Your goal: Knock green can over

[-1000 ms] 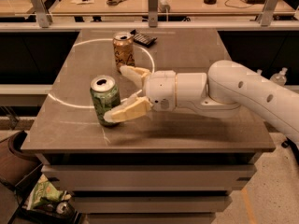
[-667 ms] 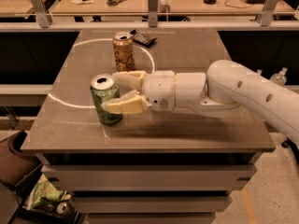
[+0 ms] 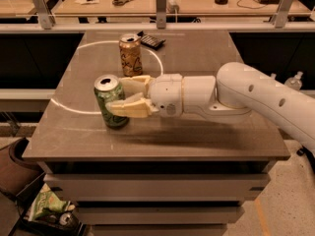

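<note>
The green can (image 3: pixel 107 95) is standing upright on the front-left part of the desk (image 3: pixel 197 137), on a white curved line. The gripper (image 3: pixel 117 95) is reaching in from the right, its fingers (image 3: pixel 134 108) clasping the can, one across its front, one behind. A brown can (image 3: pixel 131 57) is standing just behind them.

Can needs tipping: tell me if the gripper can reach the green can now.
Likely yes: the gripper is right at the green can, nothing between; the gold-brown can stands apart behind.
</note>
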Robot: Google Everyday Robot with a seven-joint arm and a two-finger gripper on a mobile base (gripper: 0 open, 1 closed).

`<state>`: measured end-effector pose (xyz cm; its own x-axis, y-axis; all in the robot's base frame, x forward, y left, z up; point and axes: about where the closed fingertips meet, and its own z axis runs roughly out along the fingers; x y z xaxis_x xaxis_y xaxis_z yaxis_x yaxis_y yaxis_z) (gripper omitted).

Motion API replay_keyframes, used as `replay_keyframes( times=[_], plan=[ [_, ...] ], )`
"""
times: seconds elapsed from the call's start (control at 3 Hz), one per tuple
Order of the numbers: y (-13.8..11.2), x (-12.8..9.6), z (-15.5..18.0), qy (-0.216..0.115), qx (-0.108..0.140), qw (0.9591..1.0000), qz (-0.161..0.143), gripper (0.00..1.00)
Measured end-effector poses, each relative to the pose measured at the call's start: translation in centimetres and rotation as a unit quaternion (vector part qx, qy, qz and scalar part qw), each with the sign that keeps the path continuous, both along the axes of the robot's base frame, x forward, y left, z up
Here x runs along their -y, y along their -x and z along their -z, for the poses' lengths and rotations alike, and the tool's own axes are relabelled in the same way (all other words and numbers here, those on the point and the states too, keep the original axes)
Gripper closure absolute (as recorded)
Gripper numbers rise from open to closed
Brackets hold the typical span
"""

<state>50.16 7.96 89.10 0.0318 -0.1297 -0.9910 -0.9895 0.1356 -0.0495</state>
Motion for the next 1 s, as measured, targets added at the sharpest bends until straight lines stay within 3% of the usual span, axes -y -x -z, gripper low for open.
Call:
replay_keyframes(
  times=[0.33,0.67,1.0],
  plan=[
    [0.1,-0.2,-0.08,0.0,0.001,1.0,-0.002,1.0],
    [0.11,-0.21,-0.08,0.0,0.001,1.0,-0.002,1.0],
    [-0.1,0.32,-0.82,0.021,-0.003,0.9998,-0.002,1.0]
  ],
)
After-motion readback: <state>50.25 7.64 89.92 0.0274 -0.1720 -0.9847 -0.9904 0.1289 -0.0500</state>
